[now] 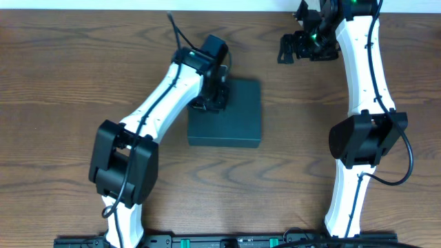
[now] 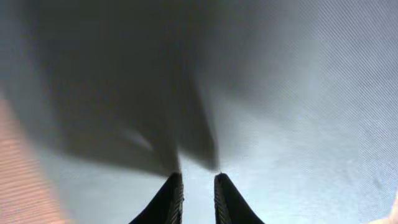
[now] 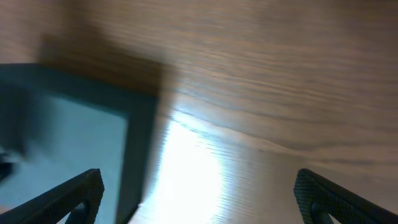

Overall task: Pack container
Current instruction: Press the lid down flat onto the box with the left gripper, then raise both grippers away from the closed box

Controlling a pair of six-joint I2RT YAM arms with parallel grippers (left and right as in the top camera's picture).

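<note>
The container, a dark teal square box, lies shut in the middle of the table. My left gripper hovers over the back left part of its lid. In the left wrist view the lid fills the frame, and the left gripper has its fingers a narrow gap apart with nothing between them. My right gripper is at the back right, off the box, wide open and empty. In the right wrist view the right gripper is over bare wood, with a corner of the container at the left.
The brown wooden table surrounds the box on all sides. Both arm bases stand at the front edge, with the left arm's elbow at the front left and the right arm's elbow at the right.
</note>
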